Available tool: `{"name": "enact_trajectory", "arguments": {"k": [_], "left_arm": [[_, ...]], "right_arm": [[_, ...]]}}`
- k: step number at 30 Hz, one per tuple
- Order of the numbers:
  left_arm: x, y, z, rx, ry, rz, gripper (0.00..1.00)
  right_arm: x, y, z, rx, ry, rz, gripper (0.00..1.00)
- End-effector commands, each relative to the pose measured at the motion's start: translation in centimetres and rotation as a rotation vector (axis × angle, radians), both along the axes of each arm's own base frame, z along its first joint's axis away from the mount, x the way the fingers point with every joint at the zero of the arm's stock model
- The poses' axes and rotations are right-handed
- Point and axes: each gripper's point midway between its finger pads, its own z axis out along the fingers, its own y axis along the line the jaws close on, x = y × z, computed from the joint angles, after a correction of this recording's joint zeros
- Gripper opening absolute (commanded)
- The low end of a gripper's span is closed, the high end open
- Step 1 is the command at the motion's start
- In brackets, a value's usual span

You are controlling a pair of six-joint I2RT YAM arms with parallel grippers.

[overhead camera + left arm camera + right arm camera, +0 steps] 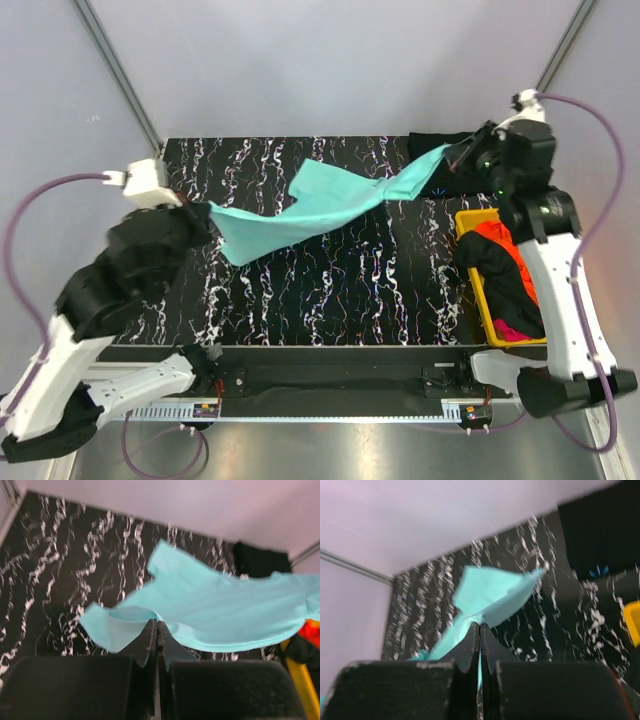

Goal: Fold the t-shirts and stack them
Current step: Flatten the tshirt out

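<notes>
A light teal t-shirt hangs stretched in the air above the table, between my two grippers. My left gripper is shut on its left edge; the cloth spreads out from the closed tips. My right gripper is shut on its right end; the teal cloth hangs from the closed tips. A black t-shirt lies folded at the far right of the table, also in the left wrist view and the right wrist view. Orange, black and magenta shirts lie in the bin.
A yellow plastic bin stands at the right edge of the black marbled table. Its rim shows in the left wrist view and the right wrist view. Grey walls close the back and sides.
</notes>
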Motion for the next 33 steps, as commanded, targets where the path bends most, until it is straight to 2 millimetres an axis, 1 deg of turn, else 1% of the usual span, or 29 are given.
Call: {"name": "enact_trajectory", "arguments": {"k": [1, 2, 3, 4, 5, 6, 7, 8, 9, 10, 11, 12, 13, 15, 17, 18, 20, 21, 22, 24, 25, 26, 27, 28, 29, 31, 33], "left_arm": [[-1.5, 4.7, 6.4, -0.055, -0.185, 0.115, 0.00], [-2.5, 5.7, 7.9, -0.087, -0.228, 0.111, 0.00], [-3.1, 6.1, 8.6, -0.082, -0.253, 0.093, 0.00], [-3.7, 6.5, 9.4, -0.103, -0.280, 0.079, 0.00], [-4.8, 7.4, 10.4, -0.131, -0.319, 0.064, 0.00], [-5.4, 7.2, 10.9, -0.125, -0.343, 0.019, 0.00], [-6.4, 7.9, 11.7, -0.146, -0.379, 0.005, 0.00], [-7.0, 8.2, 12.3, -0.154, -0.402, -0.017, 0.00], [-7.6, 8.0, 12.7, -0.143, -0.424, -0.059, 0.00], [-8.1, 8.3, 13.1, -0.149, -0.441, -0.068, 0.00], [-8.8, 8.8, 13.6, -0.165, -0.465, -0.078, 0.00], [-9.2, 8.8, 13.8, -0.167, -0.477, -0.093, 0.00], [-9.7, 9.3, 14.0, -0.182, -0.493, -0.097, 0.00], [-10.0, 9.4, 14.1, -0.185, -0.503, -0.107, 0.00], [-9.8, 9.1, 13.8, -0.176, -0.496, -0.107, 0.00], [-9.6, 8.9, 13.8, -0.177, -0.496, -0.113, 0.00], [-8.7, 7.9, 13.5, -0.164, -0.476, -0.117, 0.00], [-8.3, 7.7, 13.5, -0.160, -0.469, -0.107, 0.00], [-7.3, 6.9, 13.4, -0.142, -0.450, -0.098, 0.00], [-6.1, 6.9, 13.6, -0.105, -0.436, -0.053, 0.00], [-5.1, 6.1, 13.4, -0.076, -0.415, -0.041, 0.00], [-4.8, 6.3, 13.9, -0.072, -0.417, -0.023, 0.00], [-4.4, 6.5, 14.2, -0.056, -0.414, 0.005, 0.00], [-3.8, 6.1, 14.4, -0.043, -0.409, 0.010, 0.00], [-4.0, 6.3, 15.4, -0.053, -0.427, 0.018, 0.00], [-3.9, 6.4, 16.1, -0.051, -0.440, 0.020, 0.00], [-4.6, 6.7, 17.3, -0.075, -0.468, 0.006, 0.00]], "right_arm": [[-3.5, -1.5, 8.1, 0.027, -0.200, -0.045, 0.00], [-5.1, -1.5, 9.6, 0.035, -0.247, -0.035, 0.00], [-6.0, -1.5, 10.7, 0.039, -0.279, -0.023, 0.00], [-7.6, -1.7, 11.9, 0.047, -0.324, -0.016, 0.00], [-8.7, -1.3, 12.5, 0.052, -0.347, 0.016, 0.00], [-9.5, -1.3, 13.0, 0.053, -0.369, 0.026, 0.00], [-11.4, -1.4, 14.1, 0.063, -0.412, 0.036, 0.00], [-12.4, -1.3, 14.7, 0.068, -0.436, 0.048, 0.00], [-13.6, -1.0, 15.6, 0.077, -0.471, 0.077, 0.00], [-14.6, -1.0, 16.2, 0.080, -0.497, 0.092, 0.00], [-16.4, -1.0, 17.2, 0.086, -0.539, 0.109, 0.00], [-17.7, -0.6, 18.0, 0.092, -0.569, 0.143, 0.00], [-19.1, -0.5, 18.7, 0.100, -0.600, 0.162, 0.00], [-20.4, -0.2, 19.3, 0.109, -0.621, 0.193, 0.00], [-20.7, 0.1, 19.2, 0.126, -0.611, 0.208, 0.00], [-20.3, 0.3, 18.8, 0.129, -0.594, 0.212, 0.00], [-18.9, 0.6, 18.3, 0.143, -0.562, 0.216, 0.00], [-18.3, 0.8, 18.5, 0.143, -0.571, 0.218, 0.00], [-17.2, 1.0, 18.2, 0.143, -0.556, 0.218, 0.00], [-16.2, 1.0, 18.5, 0.136, -0.556, 0.212, 0.00], [-15.1, 1.2, 18.4, 0.125, -0.542, 0.215, 0.00], [-14.8, 1.3, 18.6, 0.121, -0.543, 0.217, 0.00], [-14.9, 1.2, 19.3, 0.117, -0.558, 0.219, 0.00], [-14.4, 1.4, 19.3, 0.112, -0.554, 0.223, 0.00], [-14.8, 1.4, 20.0, 0.113, -0.570, 0.228, 0.00], [-15.2, 1.4, 20.6, 0.119, -0.586, 0.236, 0.00], [-16.1, 1.6, 21.3, 0.129, -0.602, 0.251, 0.00]]}}
